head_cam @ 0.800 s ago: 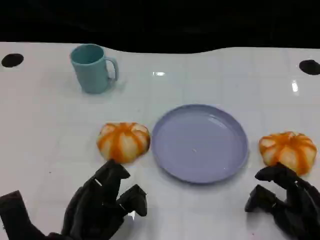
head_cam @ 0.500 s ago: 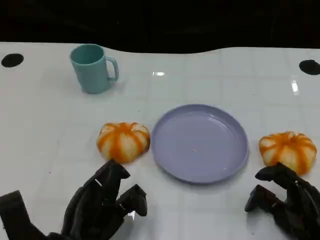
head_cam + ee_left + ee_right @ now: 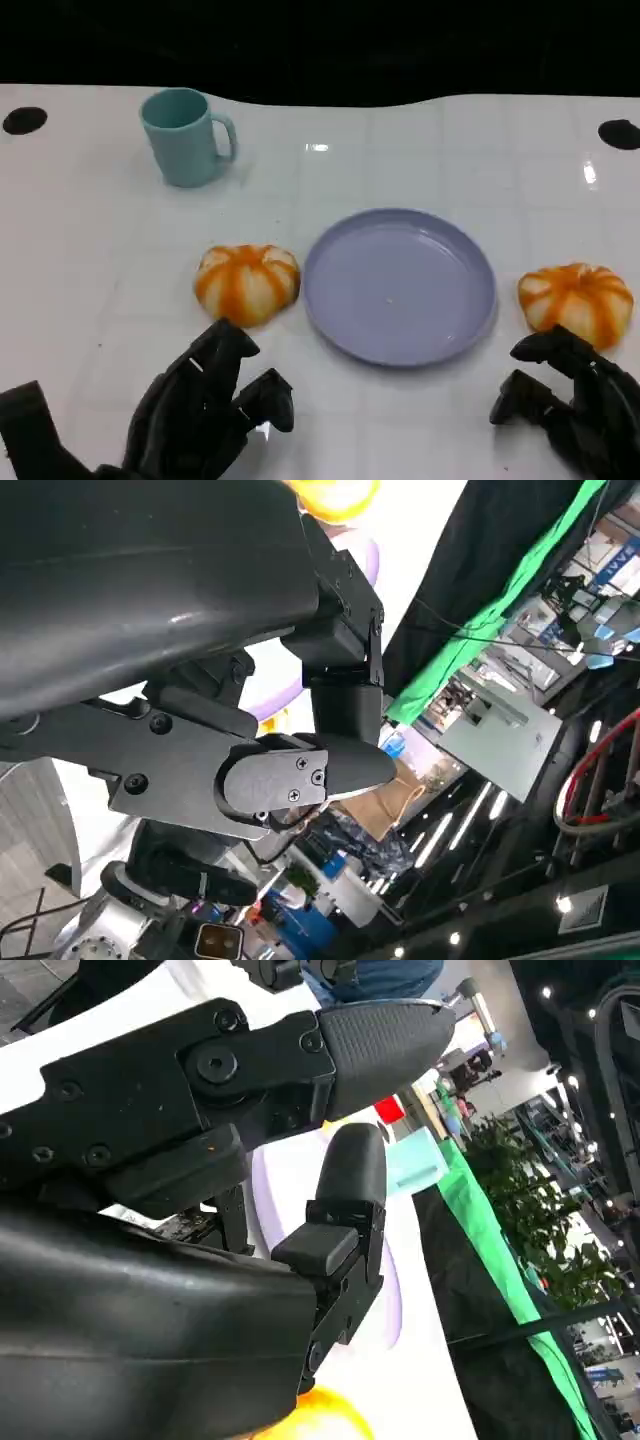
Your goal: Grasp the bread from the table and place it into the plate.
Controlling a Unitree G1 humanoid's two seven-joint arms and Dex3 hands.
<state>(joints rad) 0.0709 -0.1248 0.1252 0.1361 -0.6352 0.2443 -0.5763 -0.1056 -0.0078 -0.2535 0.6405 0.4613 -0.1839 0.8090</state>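
Two round orange-and-white breads lie on the white table. One bread (image 3: pixel 247 283) sits just left of the lavender plate (image 3: pixel 400 290), the other bread (image 3: pixel 575 300) just right of it. The plate holds nothing. My left hand (image 3: pixel 205 410) hovers near the front edge, a little short of the left bread, fingers apart and holding nothing. My right hand (image 3: pixel 575 410) is at the lower right, its fingertips just short of the right bread, also holding nothing. In the right wrist view, the fingers (image 3: pixel 350 1185) reach over the plate (image 3: pixel 285 1175), and a bit of bread (image 3: pixel 325 1420) shows beside the hand.
A teal cup (image 3: pixel 185 137) stands at the back left, handle toward the plate. Two black round holes (image 3: pixel 24 120) (image 3: pixel 620 133) mark the table's far corners. The dark far edge runs behind the cup. Bare white table lies between plate and cup.
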